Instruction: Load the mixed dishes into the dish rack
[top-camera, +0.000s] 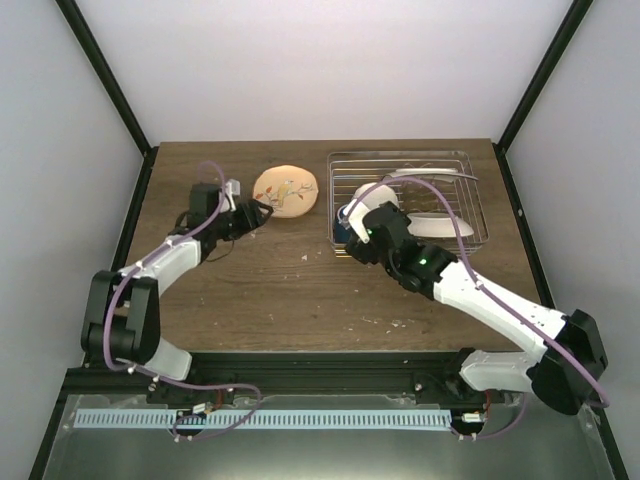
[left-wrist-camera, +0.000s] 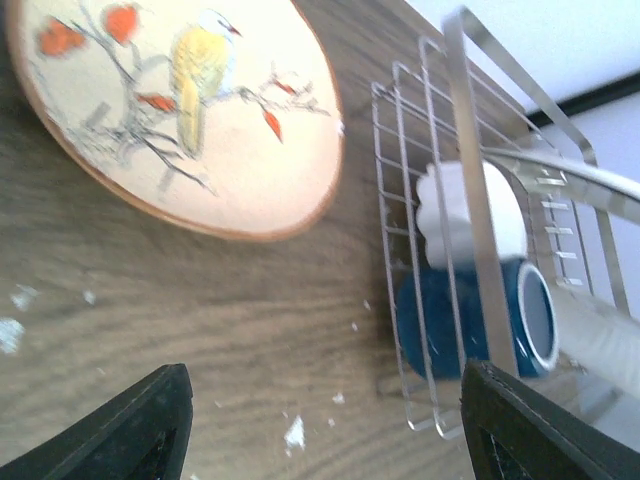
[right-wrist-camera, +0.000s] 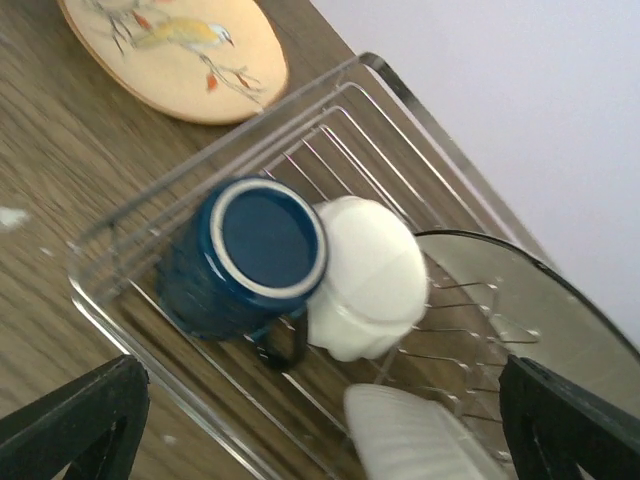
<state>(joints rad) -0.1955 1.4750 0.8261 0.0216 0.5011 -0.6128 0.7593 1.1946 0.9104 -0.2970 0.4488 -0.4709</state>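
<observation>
In the top view the left gripper is hovering just beside the near-left edge of the round orange-rimmed plate, which is lying flat on the table, outside the dish rack and to its left. The right gripper is hanging over the rack's near-left corner. In the left wrist view the dark fingers are standing wide apart with nothing between them. The plate, painted with a bird on a branch, is lying ahead of them on the wood, and the dark blue mug and small white bowl are showing behind the rack's wires. In the right wrist view that gripper's jaws are also spread and empty. Below it the mug is sitting mouth-down in the rack's corner with the scalloped bowl touching it, and the ribbed cream plate is lying just beside them, also inside. By my reading the task is nearing its end and the round plate is the last piece being gone after. The next move is calling for the left fingers to get a hold on the rim of a plate lying flush on the table, then lift it over the raised rim and into the free space.
</observation>
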